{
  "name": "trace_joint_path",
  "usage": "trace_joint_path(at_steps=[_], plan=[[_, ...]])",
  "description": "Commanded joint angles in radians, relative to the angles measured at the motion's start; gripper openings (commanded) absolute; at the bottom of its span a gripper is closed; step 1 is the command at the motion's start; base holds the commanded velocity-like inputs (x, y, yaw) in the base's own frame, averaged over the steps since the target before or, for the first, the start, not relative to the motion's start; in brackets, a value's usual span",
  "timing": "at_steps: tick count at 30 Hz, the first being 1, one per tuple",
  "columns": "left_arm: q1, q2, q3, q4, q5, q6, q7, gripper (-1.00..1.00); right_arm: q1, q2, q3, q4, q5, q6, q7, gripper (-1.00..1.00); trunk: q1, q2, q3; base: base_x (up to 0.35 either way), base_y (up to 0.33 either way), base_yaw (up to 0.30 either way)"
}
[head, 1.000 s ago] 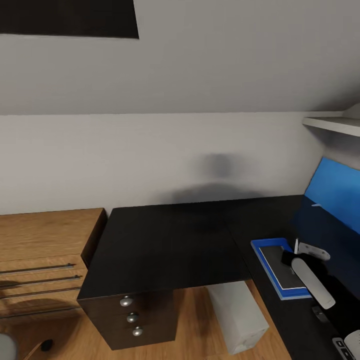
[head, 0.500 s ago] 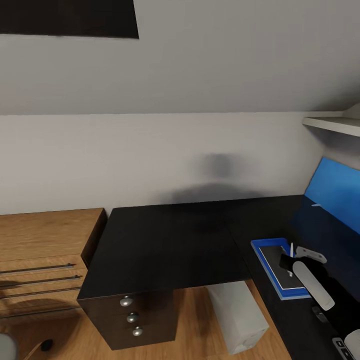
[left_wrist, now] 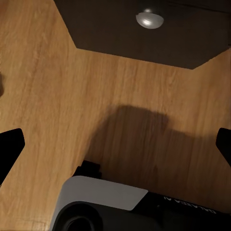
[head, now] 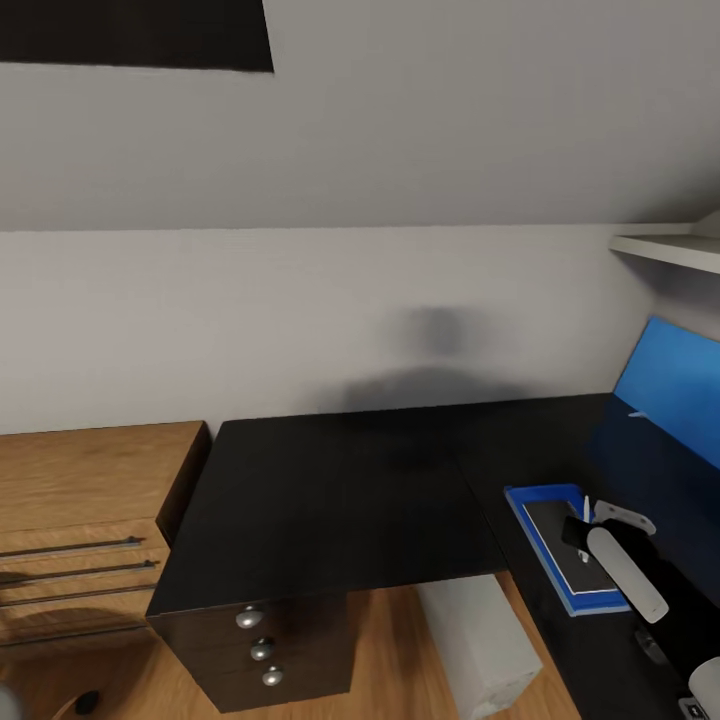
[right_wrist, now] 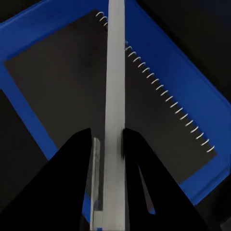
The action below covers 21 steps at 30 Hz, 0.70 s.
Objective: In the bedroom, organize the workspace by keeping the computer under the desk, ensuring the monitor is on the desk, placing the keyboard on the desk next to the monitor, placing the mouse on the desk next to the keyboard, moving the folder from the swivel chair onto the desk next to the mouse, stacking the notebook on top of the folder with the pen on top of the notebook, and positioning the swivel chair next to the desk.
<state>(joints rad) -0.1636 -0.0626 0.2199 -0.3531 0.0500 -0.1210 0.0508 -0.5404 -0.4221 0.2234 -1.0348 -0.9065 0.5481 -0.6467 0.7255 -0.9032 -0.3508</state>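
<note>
Blue folder (head: 540,500) edges frame notebook (head: 553,530), pen (right_wrist: 114,96) gripped above.

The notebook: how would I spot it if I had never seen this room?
Find the long black desk along the wall, then follow it to the blue back panel. Flat on the desktop there lies a bright blue folder; the notebook is the smaller dark grey rectangle lying on it. A wire spiral along one edge and the blue border all round set it apart.
</note>
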Motion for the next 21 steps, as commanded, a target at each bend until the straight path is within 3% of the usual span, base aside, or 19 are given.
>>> trace_joint_path(at_steps=[1,21], plan=[[-0.001,0.000,-0.001,0.000,0.005,-0.003,0.003,1.00,-0.001,-0.001,0.004,0.001,-0.008,0.001,-0.006,-1.00,0.000,-0.001,-0.001,0.160,0.000,0.000],[-0.001,0.006,-0.001,0.000,0.005,-0.003,0.003,1.00,-0.004,0.000,0.005,0.074,0.005,-0.008,0.006,-1.00,0.000,-0.001,-0.001,0.014,0.000,0.000]])
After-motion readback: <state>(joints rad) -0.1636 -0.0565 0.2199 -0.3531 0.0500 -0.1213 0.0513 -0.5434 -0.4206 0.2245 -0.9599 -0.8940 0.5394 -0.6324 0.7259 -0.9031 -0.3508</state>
